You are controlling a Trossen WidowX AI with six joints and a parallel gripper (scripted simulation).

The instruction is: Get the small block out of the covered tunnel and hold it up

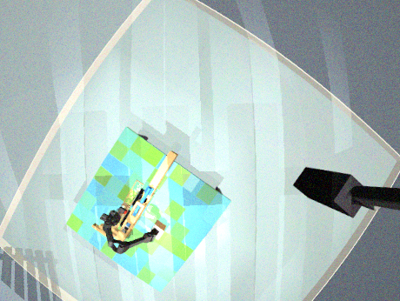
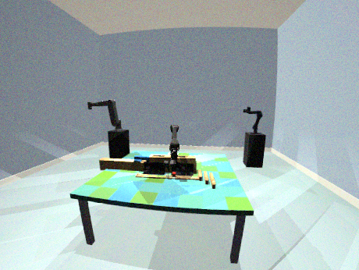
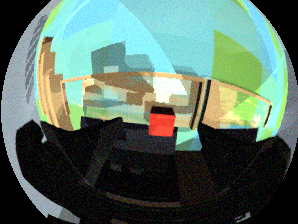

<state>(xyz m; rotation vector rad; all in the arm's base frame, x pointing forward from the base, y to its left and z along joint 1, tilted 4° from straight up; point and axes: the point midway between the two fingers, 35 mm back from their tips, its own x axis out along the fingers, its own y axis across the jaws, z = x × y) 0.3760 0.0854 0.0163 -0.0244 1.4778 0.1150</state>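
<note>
"Pincer open, would we say?"

"Wide open, and we've got nothing between its fingers. It's down beside the tunnel, on the side facing the exterior view."

"And our red block?"

"Outside the tunnel, low along that same side, near the thin wooden rail. From the wrist we see it ahead, in line with the space between the fingers, so we aren't holding it up."

"What about the long wooden handle?"

"We see that sticking out of one end of the tunnel. Past its other end we can spot short wooden rods."
</note>
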